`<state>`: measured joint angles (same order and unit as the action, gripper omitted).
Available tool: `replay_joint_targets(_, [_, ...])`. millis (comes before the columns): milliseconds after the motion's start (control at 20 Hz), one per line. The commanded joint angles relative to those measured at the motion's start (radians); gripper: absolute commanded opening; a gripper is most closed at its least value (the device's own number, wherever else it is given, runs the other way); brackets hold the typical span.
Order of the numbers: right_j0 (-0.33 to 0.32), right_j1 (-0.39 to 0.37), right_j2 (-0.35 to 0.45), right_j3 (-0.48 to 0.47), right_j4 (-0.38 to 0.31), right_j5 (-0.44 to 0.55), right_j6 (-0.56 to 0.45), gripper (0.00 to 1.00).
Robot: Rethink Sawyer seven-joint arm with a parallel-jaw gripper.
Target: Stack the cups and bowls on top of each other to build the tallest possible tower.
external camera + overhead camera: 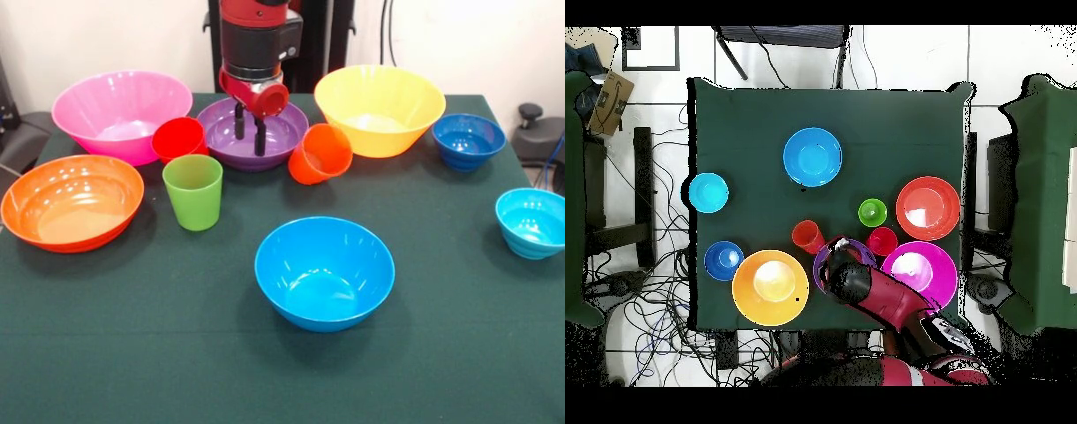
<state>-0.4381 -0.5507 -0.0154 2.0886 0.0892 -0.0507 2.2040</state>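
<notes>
A red and black robot arm (256, 44) reaches down over a green-covered bench (132, 353), its claw (249, 129) hanging above the purple bowl (284, 132) with its two dark fingers (260, 137) set slightly apart and gripping nothing. No tower stands: every cup and bowl rests singly on the cloth. In the front view, the large pink bowl (119, 110) sits at the far left, with the red cup (179, 140) standing upright just in front of it and touching or nearly touching the purple bowl's rim. The lime green cup (193, 191) stands upright beside the big orange bowl (71, 201) at the left edge. The orange cup (320, 154) lies tipped, mouth toward the camera, between the purple bowl and the large yellow bowl (380, 108). The small ribbed dark blue bowl (468, 140) sits just right of the yellow one, and the small cyan bowl (532, 222) lies nearer the right edge, well apart from the rest. The large blue bowl (324, 271) rests alone near the middle of the bench. From overhead, the arm covers most of the purple bowl (823, 262), with the yellow bowl (770, 287) and pink bowl (921, 272) flanking it.
</notes>
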Motion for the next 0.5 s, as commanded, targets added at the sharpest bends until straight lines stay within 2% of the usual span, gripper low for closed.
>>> replay_joint_targets(50, [-0.020,0.034,0.136,-0.090,-0.042,-0.038,0.091,1.00])
replay_joint_targets(500, [-0.014,0.038,0.143,-0.093,-0.032,-0.046,0.106,1.00])
